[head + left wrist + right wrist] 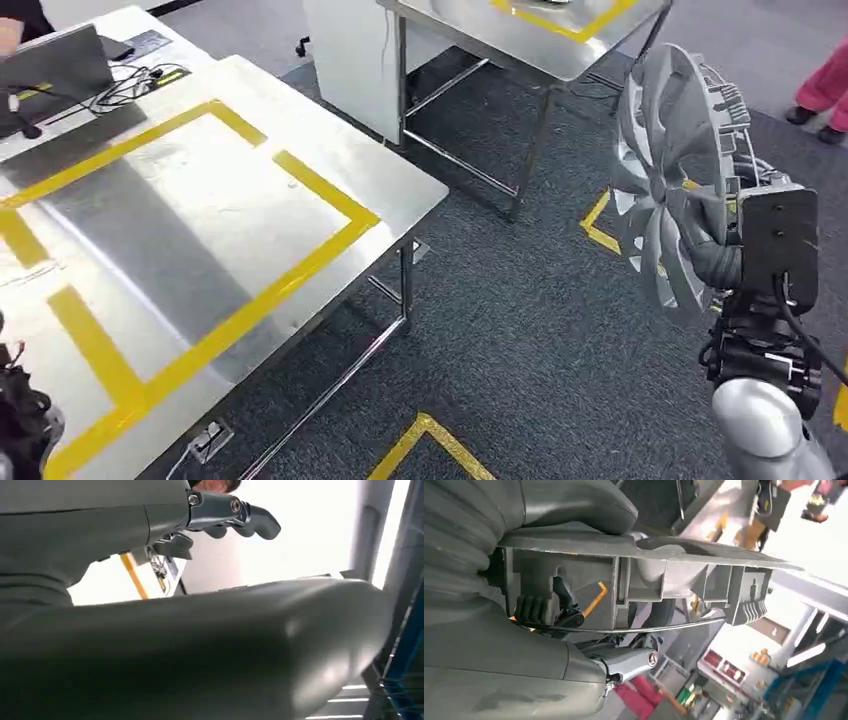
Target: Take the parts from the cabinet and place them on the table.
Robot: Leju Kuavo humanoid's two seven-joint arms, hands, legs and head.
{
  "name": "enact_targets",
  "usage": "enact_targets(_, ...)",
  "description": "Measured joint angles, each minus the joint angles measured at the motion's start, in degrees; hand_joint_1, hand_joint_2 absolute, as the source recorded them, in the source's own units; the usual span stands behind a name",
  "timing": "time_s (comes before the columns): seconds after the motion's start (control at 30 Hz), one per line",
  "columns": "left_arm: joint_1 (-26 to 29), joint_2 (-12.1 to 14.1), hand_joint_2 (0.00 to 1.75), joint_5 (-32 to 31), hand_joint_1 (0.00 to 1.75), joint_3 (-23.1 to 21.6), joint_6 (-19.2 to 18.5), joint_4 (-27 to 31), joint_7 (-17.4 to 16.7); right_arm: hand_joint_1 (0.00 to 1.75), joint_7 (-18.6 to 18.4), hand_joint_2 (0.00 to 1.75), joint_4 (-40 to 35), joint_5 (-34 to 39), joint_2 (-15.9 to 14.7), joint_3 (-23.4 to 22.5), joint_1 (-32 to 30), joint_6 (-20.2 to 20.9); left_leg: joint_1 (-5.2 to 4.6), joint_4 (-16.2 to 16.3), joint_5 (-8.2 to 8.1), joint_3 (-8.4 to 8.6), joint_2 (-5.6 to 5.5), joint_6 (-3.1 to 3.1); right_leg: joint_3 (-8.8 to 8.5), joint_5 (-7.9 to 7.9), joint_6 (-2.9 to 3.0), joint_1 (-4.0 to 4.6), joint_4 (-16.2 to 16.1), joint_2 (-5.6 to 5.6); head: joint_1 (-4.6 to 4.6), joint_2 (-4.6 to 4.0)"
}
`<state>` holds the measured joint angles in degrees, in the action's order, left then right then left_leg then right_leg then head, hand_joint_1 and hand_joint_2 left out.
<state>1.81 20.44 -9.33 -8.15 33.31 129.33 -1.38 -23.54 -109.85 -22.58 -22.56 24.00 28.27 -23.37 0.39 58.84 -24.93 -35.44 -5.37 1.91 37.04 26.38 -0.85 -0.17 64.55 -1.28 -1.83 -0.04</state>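
On the left in the head view, a steel table (300, 200) carries yellow tape (320, 245) laid as a rectangle on its shiny top. At the far left end of the table lie a laptop (55, 70) and some black cables (140, 85). At the bottom left corner the left hand (25, 415) comes into sight only as a dark part, low beside the near edge of the table. In the left wrist view the left hand (230, 515) has its fingers (260, 522) lightly curled with nothing between them that I can see, but whether it is open or closed I cannot tell. Behind the fingers is a person in a dark top (220, 565).

Further to the middle, a second steel table (520, 40) stands at the back, also with yellow tape on it. The floor (520, 340) is dark grey carpet with yellow tape marks.

To the right, the right hand (715, 255) is raised over the floor, well apart from the first table. It grips a grey fan part (665, 170), a round piece with curved blades, held on its edge with the blades facing the table. In the right wrist view the right hand (524, 595) is closed around the rim of the fan part (649, 580), with the thumb (579, 502) on one side and the fingers (624, 660) on the other. At the far right edge of the head view are the legs of a person in pink trousers (825, 85).
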Motion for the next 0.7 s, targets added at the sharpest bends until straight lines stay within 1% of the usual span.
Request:
enact_targets(0.03, -0.5, 0.0, 0.00, -0.1, 0.00, -0.3, -0.2, 0.0, 0.0, 1.75, -0.5, 1.75, 0.5, 0.0, -0.4, 0.0, 0.8, 0.4, 0.19, -0.1, 0.21, -0.03, -0.60, -0.08, -1.84, -0.29, 1.01, -0.04, -4.4, -2.34, -0.05, 0.00)
enact_targets(0.07, -0.9, 0.0, 0.00, -0.2, 0.00, -0.5, -0.4, 0.0, 0.0, 1.75, -0.8, 1.75, 0.9, 0.0, -0.6, 0.0, 1.2, 0.6, 0.00, -0.1, 0.51, -0.51, -1.31, -0.47, -3.30, -0.21, 1.04, -0.04, -5.1, -2.69, 0.33, 0.00)
enact_targets(0.1, -0.9, 0.0, 0.00, -0.2, 0.00, -0.7, -0.4, 0.0, -0.1, 1.75, -1.1, 1.75, 1.1, -0.1, -1.2, 0.0, 1.8, 0.8, 0.58, -0.2, 0.79, -0.97, -1.77, -0.86, -3.14, -0.16, 1.14, 0.27, -5.7, -2.25, 0.06, 0.00)
enact_targets(0.13, -0.9, 0.0, 0.00, -0.2, 0.00, -0.9, -0.5, 0.0, -0.1, 1.75, -1.3, 1.75, 1.5, -0.1, -1.5, 0.0, 2.2, 1.0, 0.86, -0.3, 1.07, -1.18, -2.42, -1.24, -3.06, -0.27, 1.21, 0.47, -5.8, -1.63, -0.05, 0.00)
enact_targets(0.17, -0.9, 0.0, 0.00, -0.3, 0.00, -1.0, -0.6, 0.0, -0.1, 1.75, -1.8, 1.75, 1.8, -0.2, -1.9, 0.0, 2.5, 1.2, 0.89, -0.6, 1.34, -1.20, -3.11, -1.66, -3.25, -0.44, 1.37, 0.55, -6.1, -1.06, -0.22, 0.00)
enact_targets(0.2, -0.9, 0.3, 0.00, -0.3, 0.00, -1.1, -0.8, 0.2, -0.2, 1.75, -2.4, 1.75, 2.1, -0.3, -2.3, -0.1, 2.7, 1.4, 0.59, -0.8, 1.34, -1.19, -3.38, -1.92, -3.95, -1.02, 1.33, -0.08, -7.7, -0.03, -0.37, 0.00)
enact_targets(0.23, -0.8, 0.3, 0.00, -0.3, 0.00, -1.1, -1.0, 0.1, -0.3, 1.75, -2.8, 1.75, 2.3, -0.3, -2.5, -0.1, 2.8, 1.6, 0.32, -0.2, 0.74, -2.07, -0.33, -1.90, -4.45, -1.41, 1.12, -0.13, -8.5, 0.70, -0.16, 0.00)
enact_targets(0.27, -1.1, 0.5, 0.00, -0.3, 0.00, -1.1, -1.1, 0.1, -0.4, 1.75, -3.0, 1.75, 2.6, -0.5, -2.6, -0.2, 2.8, 1.6, 0.12, 2.4, -1.17, -3.12, 2.58, -2.04, -4.70, -1.54, 1.45, -0.11, -8.9, 1.16, 0.37, 0.00)
enact_targets(0.3, -1.3, 0.5, 0.00, -0.3, 0.00, -1.2, -1.1, 0.1, -0.5, 1.75, -3.1, 1.75, 2.8, -0.5, -2.9, -0.2, 3.0, 1.8, 0.32, 7.0, -3.46, -5.15, 4.04, -2.20, -4.60, -1.55, 1.46, -0.12, -8.9, 1.83, 0.74, 0.00)
enact_targets(0.33, -1.3, 0.5, 0.00, -0.3, 0.00, -1.3, -1.1, 0.1, -0.6, 1.75, -3.1, 1.75, 3.0, -0.6, -3.1, -0.2, 3.0, 1.8, 0.63, 11.2, -5.01, -7.14, 4.67, -2.39, -4.55, -1.54, 1.46, -0.12, -8.8, 2.41, 1.07, 0.00)
enact_targets(0.37, -1.3, 0.5, 0.00, -0.2, 0.00, -1.5, -1.1, -0.1, -0.8, 1.75, -3.2, 1.75, 3.4, -0.6, -3.3, -0.2, 3.0, 1.8, 0.82, 14.8, -5.91, -8.87, 4.98, -2.68, -4.49, -1.49, 1.44, -0.12, -8.8, 3.15, 1.26, 0.00)
enact_targets(0.4, -1.3, 0.5, 0.00, -0.2, 0.00, -1.6, -1.2, -0.2, -0.8, 1.75, -3.3, 1.75, 3.6, -0.6, -3.4, -0.2, 3.0, 1.8, 0.98, 15.7, -5.58, -9.35, 5.08, -2.91, -4.48, -1.41, 1.34, -0.16, -8.7, 3.81, 1.40, 0.00)
enact_targets(0.43, -1.3, 0.5, 0.00, 0.0, 0.00, -1.7, -1.3, -0.3, -0.9, 1.75, -3.4, 1.75, 4.0, -0.6, -3.5, -0.1, 2.9, 1.9, 1.16, 13.6, -3.79, -8.22, 5.33, -3.19, -4.48, -1.24, 1.08, -0.31, -8.5, 4.53, 1.55, 0.00)
enact_targets(0.47, -1.3, 0.5, 0.00, 0.5, 0.00, -1.8, -1.5, -0.3, -0.8, 1.75, -3.4, 1.75, 4.3, -0.7, -3.5, -0.1, 3.0, 2.2, 1.30, 9.5, -1.58, -6.01, 5.73, -3.40, -4.50, -1.03, 0.76, -0.50, -8.3, 5.11, 1.66, 0.00)
enact_targets(0.5, -1.4, 0.5, 0.00, 1.0, 0.00, -1.9, -1.7, -0.4, -0.5, 1.75, -3.3, 1.75, 4.6, -0.8, -3.5, 0.0, 3.0, 2.3, 1.36, 3.9, 0.74, -2.95, 6.89, -3.64, -4.50, -0.69, 0.39, -0.70, -7.8, 5.73, 1.75, 0.00)
enact_targets(0.53, -1.6, 0.4, 0.00, 1.6, 0.00, -2.0, -1.9, -0.5, -0.1, 1.75, -3.0, 1.75, 4.8, -1.0, -3.4, 0.1, 3.0, 2.4, 1.15, 0.0, 0.38, -1.05, 9.17, -3.93, -4.43, -0.26, -0.15, -0.58, -7.0, 6.22, 1.96, 0.00)
enact_targets(0.57, -2.0, 0.4, 0.00, 1.9, 0.00, -2.1, -2.1, -0.6, 0.1, 1.75, -2.6, 1.75, 5.1, -1.2, -3.4, 0.1, 3.1, 2.4, 0.72, -0.3, 0.16, -0.31, 8.92, -3.01, -4.01, 0.06, -0.66, -0.15, -6.4, 6.49, 2.53, 0.00)
enact_targets(0.6, -2.2, 0.4, 0.00, 2.2, 0.00, -2.2, -2.2, -0.7, 0.2, 1.75, -2.2, 1.75, 5.4, -1.3, -3.2, 0.3, 3.2, 2.4, 0.66, 0.0, 0.31, -0.62, 8.12, -2.38, -3.87, 0.02, -0.83, -0.11, -6.4, 6.99, 2.27, 0.00)
enact_targets(0.63, -2.2, 0.3, 0.00, 2.3, 0.00, -2.3, -2.3, -0.8, 0.3, 1.75, -1.9, 1.75, 5.7, -1.3, -3.2, 0.5, 3.4, 2.4, 0.64, 0.0, 0.36, -1.00, 7.58, -2.10, -3.99, -0.06, -1.00, -0.10, -6.4, 7.45, 1.90, 0.00)
enact_targets(0.67, -2.4, 0.3, 0.00, 2.7, 0.00, -2.4, -2.3, -0.9, 0.5, 1.75, -1.4, 1.75, 6.0, -1.3, -3.0, 0.7, 3.5, 2.3, 0.60, 0.1, 0.43, -1.18, 6.78, -1.80, -4.08, -0.08, -1.13, -0.14, -6.6, 8.16, 1.79, 0.00)
enact_targets(0.7, -2.8, 0.3, 0.00, 3.1, 0.00, -2.5, -2.3, -0.9, 1.2, 1.75, -1.0, 1.75, 6.5, -1.0, -2.7, 0.9, 3.7, 2.3, 0.78, 0.0, 0.62, -1.13, 6.06, -1.34, -4.03, 0.25, -1.46, -0.28, -6.3, 8.67, 1.72, 0.00)
